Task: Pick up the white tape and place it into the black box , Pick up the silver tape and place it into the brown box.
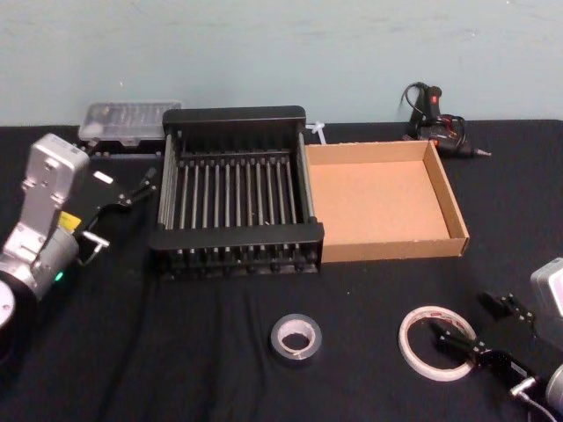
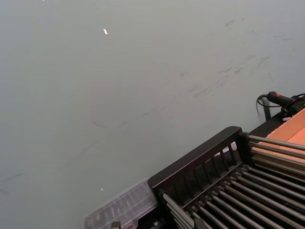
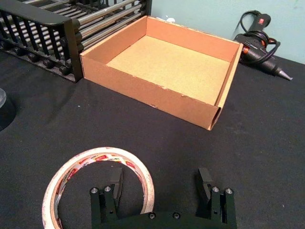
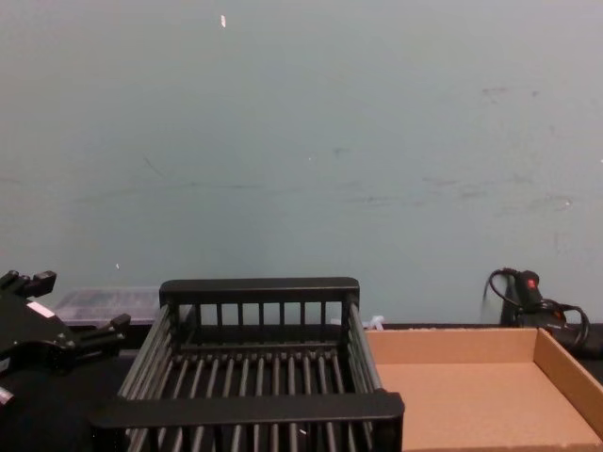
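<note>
Straddling the white tape (image 3: 97, 183) rim, the right gripper (image 3: 162, 183) holds its fingers wide apart, one inside the ring, gripping nothing; the tape lies flat on the desk (image 1: 369, 290). The left gripper (image 1: 145, 182) idles open beside the black box (image 1: 236, 202). The head view alone shows the whole silver tape (image 1: 296, 338).

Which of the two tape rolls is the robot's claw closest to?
The white tape, the wide thin ring: the open right gripper straddles its edge. The silver tape, smaller and thicker, lies apart.

Scuffed pale-green wall (image 4: 301, 141) behind black-covered table (image 1: 220, 378)
</note>
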Controlling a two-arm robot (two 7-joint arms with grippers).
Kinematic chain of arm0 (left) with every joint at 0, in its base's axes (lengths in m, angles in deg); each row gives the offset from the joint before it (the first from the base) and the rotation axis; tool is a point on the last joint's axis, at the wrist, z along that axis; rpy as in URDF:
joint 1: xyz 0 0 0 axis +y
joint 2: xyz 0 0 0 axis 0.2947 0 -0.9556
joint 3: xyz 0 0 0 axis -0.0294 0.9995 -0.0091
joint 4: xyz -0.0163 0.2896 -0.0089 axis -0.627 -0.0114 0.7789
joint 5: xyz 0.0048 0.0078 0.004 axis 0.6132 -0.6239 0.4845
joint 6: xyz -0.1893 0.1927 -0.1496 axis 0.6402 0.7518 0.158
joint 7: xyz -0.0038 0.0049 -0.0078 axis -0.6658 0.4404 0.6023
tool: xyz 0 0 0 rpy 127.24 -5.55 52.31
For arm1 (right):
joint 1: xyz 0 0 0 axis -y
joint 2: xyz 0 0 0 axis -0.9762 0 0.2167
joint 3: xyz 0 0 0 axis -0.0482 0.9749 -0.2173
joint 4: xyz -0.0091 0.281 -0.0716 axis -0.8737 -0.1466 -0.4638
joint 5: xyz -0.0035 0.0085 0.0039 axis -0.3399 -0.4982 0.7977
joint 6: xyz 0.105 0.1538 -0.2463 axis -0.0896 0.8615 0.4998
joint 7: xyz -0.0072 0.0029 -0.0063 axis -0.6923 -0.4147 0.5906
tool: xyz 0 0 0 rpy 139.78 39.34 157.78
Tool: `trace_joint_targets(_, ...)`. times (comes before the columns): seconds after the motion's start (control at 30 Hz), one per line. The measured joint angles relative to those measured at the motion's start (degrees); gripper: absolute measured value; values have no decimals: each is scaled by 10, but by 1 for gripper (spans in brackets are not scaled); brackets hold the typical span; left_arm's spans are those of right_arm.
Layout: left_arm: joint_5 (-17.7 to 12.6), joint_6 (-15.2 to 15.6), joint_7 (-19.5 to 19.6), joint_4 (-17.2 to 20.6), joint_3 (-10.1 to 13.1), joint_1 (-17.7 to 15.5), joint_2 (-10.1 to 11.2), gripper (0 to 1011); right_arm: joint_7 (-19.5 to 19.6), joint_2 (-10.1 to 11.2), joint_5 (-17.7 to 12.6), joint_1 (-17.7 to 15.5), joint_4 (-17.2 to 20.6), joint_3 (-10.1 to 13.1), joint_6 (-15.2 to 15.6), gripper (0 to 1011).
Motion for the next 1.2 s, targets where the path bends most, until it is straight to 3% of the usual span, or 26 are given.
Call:
trace_joint_targets(0.4,0,0,0,0,0,0,0,1001,2,1,0,-1,1,0,0,960)
trace_joint_targets(0.63,0,0,0,0,0,0,0,1001,3,1,0,-1,1,-1,0,794)
trace_joint_targets(0.9,0,0,0,0,0,0,0,1001,3,2,-1,-1,1,-1,-1,503)
trace_joint_targets(1.2,0,0,0,0,0,0,0,1001,3,2,-1,-1,1,-1,-1,243)
